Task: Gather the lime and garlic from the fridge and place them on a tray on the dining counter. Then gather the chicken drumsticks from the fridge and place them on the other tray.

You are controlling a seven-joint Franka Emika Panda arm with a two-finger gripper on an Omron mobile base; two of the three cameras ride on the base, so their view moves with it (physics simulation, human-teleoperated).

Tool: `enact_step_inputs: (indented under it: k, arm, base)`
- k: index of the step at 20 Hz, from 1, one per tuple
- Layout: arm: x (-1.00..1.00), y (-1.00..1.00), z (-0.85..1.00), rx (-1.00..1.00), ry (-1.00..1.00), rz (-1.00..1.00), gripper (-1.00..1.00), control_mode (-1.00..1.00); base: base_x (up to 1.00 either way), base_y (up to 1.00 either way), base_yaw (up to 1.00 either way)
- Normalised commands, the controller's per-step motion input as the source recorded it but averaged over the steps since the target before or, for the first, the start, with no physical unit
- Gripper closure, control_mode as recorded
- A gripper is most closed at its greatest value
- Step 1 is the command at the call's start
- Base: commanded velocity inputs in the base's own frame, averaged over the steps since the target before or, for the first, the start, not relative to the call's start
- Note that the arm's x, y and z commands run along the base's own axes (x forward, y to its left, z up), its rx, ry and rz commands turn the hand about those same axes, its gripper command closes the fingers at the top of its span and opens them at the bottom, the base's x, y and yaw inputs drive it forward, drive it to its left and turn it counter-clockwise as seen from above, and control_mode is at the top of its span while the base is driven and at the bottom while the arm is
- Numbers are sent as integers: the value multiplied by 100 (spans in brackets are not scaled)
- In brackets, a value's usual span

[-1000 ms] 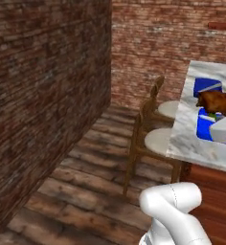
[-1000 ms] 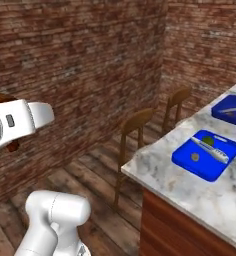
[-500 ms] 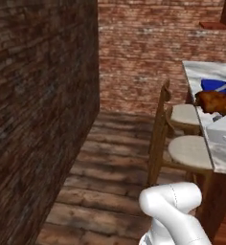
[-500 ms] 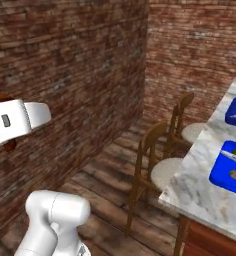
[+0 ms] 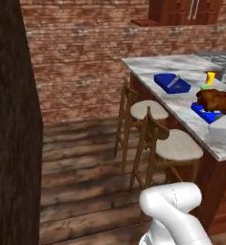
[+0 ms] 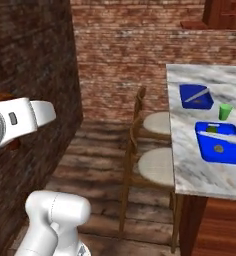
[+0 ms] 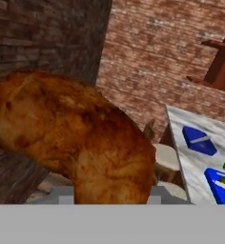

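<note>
- No readable labels or writing anywhere.
- Drumstick [image 7: 76, 143] sits between gripper [image 7: 109, 198] jaws, which close on it; fingertips mostly hidden behind meat.
- Counter [image 6: 200, 170] at right, w/ two blue trays [image 6: 220, 145]; nearer one holds small items, too small to ID.
- Green cup [image 6: 225, 111] between trays.
- Two stools [image 6: 152, 167] beside counter.

drumstick [image 7: 81, 143] | reddish-brown, roasted | held up before brick wall
</note>
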Motion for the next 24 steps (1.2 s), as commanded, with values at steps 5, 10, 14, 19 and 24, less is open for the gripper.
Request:
enact_step_inputs:
  k: [5, 10, 14, 19, 24]
  arm:
    - [0, 0, 0, 0, 0, 0, 100, 100]
    - [0, 0, 0, 0, 0, 0, 100, 100]
    - [0, 0, 0, 0, 0, 0, 100, 100]
    - [0, 0, 0, 0, 0, 0, 100, 100]
    - [0, 0, 0, 0, 0, 0, 100, 100]
  base:
    - [44, 63, -78]
    - [52, 73, -74]
    - [32, 100, -50]
    - [23, 100, -40]
    - [26, 100, -37]
